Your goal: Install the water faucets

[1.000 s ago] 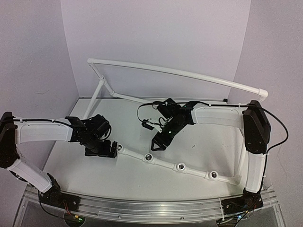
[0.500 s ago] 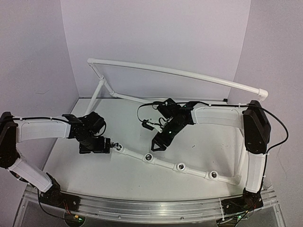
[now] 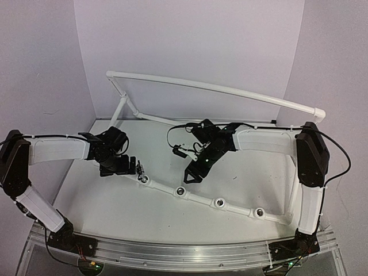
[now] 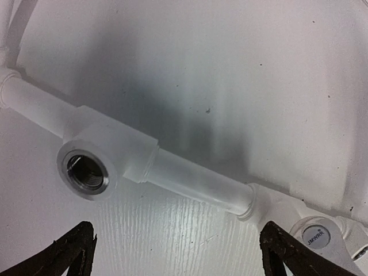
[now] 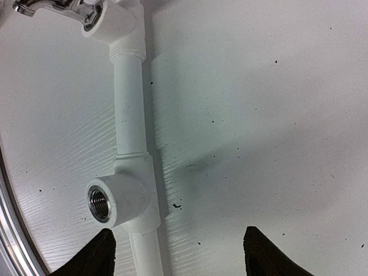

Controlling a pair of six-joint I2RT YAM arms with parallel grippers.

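Pipe frame (image 3: 199,196) with its faucet (image 5: 63,8) crosses the table (image 3: 115,207); sides seem passable.

Top overhead, wide; wrists close, downward; pipe (image 3: 198,197) shared

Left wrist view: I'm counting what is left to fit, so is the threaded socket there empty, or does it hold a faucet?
Empty. The socket shows a bare threaded metal bore with nothing screwed into it.
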